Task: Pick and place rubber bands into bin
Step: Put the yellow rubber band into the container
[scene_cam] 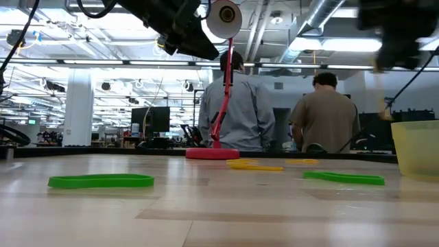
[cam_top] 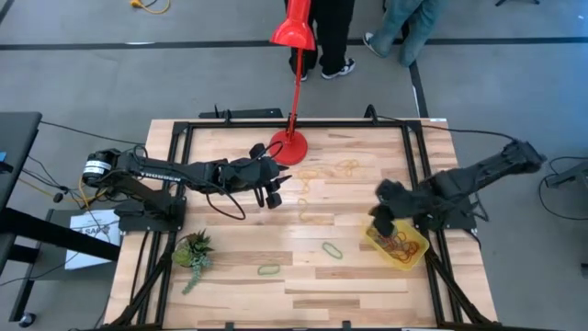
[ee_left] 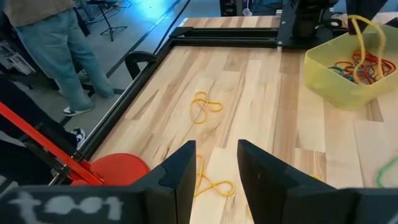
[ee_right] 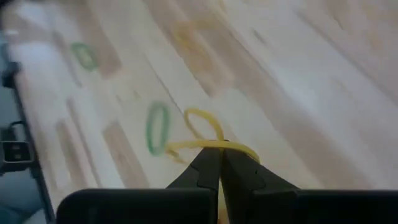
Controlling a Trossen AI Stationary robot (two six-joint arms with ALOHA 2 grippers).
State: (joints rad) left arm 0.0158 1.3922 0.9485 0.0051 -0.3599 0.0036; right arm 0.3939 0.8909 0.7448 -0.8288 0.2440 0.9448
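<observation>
Loose rubber bands lie flat on the wooden table: yellow ones (cam_top: 344,167) (cam_top: 317,218) and green ones (cam_top: 331,248) (cam_top: 267,269). The yellow translucent bin (cam_top: 397,244) stands near the table's right edge with several coloured bands (ee_left: 357,67) in it. My right gripper (ee_right: 219,163) is at the bin's left end, shut on a yellow rubber band. My left gripper (ee_left: 214,168) is open and raised over the table's middle, just in front of the red lamp base, with a yellow band (ee_left: 211,185) on the table under it. It touches nothing. My right gripper pinches a yellow rubber band (ee_right: 208,144) between the free ends of its two fingers, which lie across the strand. The band is lifted clear of the table. Its loops curl out past the fingertips (ee_right: 202,123), and in the left wrist view it dangles slack (ee_left: 364,28) over the bin.
A red lamp stands with its round base (cam_top: 287,147) at the table's far middle. A small green plant (cam_top: 195,250) sits near the left edge. A black frame (cam_top: 418,156) borders the table. People stand beyond the far edge (scene_cam: 236,113).
</observation>
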